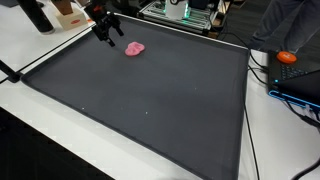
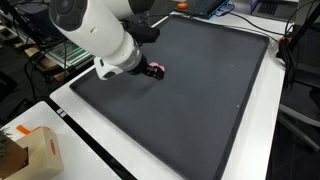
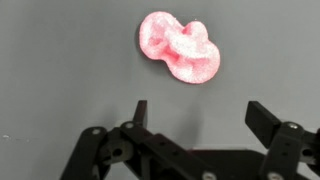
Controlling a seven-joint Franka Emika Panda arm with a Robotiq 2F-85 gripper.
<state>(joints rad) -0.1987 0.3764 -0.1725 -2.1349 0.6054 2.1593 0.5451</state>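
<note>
A small pink lumpy object (image 3: 180,48) lies on a dark grey mat (image 1: 150,100). It also shows in both exterior views (image 1: 135,48) (image 2: 158,71). My gripper (image 3: 200,112) is open and empty. It hovers just short of the pink object, with bare mat between its fingers. In an exterior view the gripper (image 1: 105,33) sits near the mat's far corner, beside the pink object. In an exterior view the gripper shows past the end of the white arm (image 2: 100,35).
The mat (image 2: 210,100) lies on a white table (image 1: 50,150). A cardboard box (image 2: 35,150) stands near one corner. A dark bottle (image 1: 37,15) and a box (image 1: 68,14) stand beyond the mat. An orange object (image 1: 288,57) and cables lie at the side.
</note>
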